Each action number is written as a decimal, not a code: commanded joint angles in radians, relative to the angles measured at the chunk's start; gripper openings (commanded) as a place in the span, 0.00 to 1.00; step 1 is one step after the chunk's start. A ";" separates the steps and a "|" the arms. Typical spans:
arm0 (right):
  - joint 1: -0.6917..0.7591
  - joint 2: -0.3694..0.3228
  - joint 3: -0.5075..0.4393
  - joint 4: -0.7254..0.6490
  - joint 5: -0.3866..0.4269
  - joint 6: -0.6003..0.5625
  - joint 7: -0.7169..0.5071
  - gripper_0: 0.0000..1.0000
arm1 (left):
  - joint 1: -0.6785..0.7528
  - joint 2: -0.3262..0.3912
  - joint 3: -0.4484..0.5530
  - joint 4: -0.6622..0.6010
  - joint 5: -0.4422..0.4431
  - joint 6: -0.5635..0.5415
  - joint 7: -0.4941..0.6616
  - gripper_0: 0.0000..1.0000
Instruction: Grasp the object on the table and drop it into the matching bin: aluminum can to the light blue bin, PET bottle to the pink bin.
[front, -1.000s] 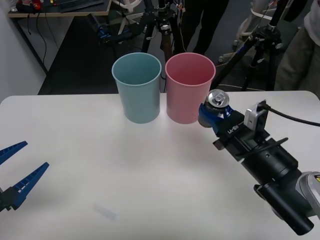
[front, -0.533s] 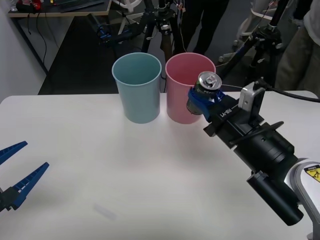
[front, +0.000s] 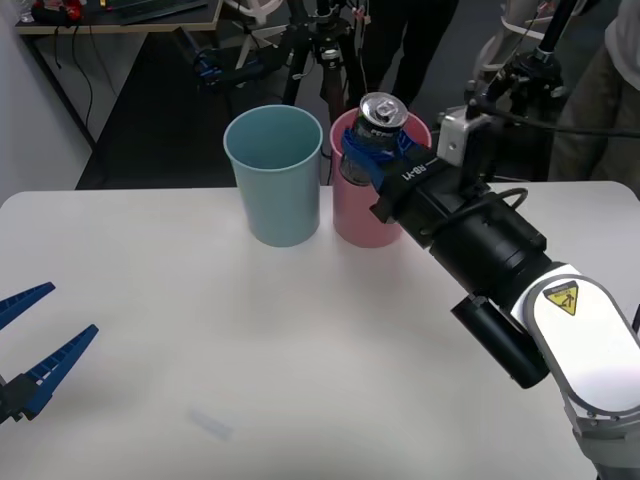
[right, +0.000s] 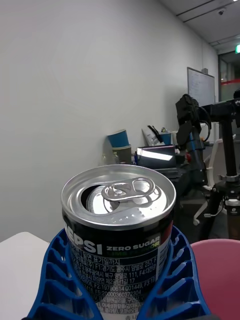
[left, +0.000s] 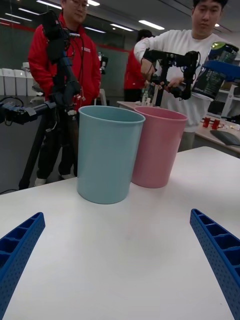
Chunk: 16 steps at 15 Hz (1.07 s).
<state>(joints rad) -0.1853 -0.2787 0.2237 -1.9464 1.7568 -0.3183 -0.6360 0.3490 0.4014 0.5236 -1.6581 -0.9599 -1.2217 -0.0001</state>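
My right gripper is clamped round the aluminum can, blue fingers hugging its sides, silver tab top up. It's off the table, held upper centre of the front view, over the near rim of the pink bin. That's the wrong bin. Step in hand, as I read it: carry w/ can in grasp, drop not yet done. Next move calls for going further toward frame left until the can is square over the light blue bin, which stands just beside the pink one, then letting go. Risk: releasing early sends it into pink.

Bins: light blue interior looks empty as far as visible; pink partly hidden by my arm, can't tell. My left gripper waits lower left, fingers spread, holding nothing.
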 joint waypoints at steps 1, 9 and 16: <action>-0.072 0.049 0.000 0.072 0.102 -0.001 -0.071 0.00 | 0.000 0.000 0.000 0.000 0.000 0.000 0.000 1.00; -0.338 0.197 -0.021 0.359 0.317 0.044 -0.182 0.00 | 0.000 0.000 0.000 0.000 0.000 0.000 0.000 1.00; -0.596 0.260 -0.020 0.733 0.319 0.183 -0.171 0.00 | 0.000 0.000 0.000 0.000 0.000 0.000 0.000 1.00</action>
<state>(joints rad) -0.7616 -0.0253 0.2040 -1.2449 2.0757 -0.1418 -0.8097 0.3491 0.4014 0.5236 -1.6581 -0.9599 -1.2217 0.0000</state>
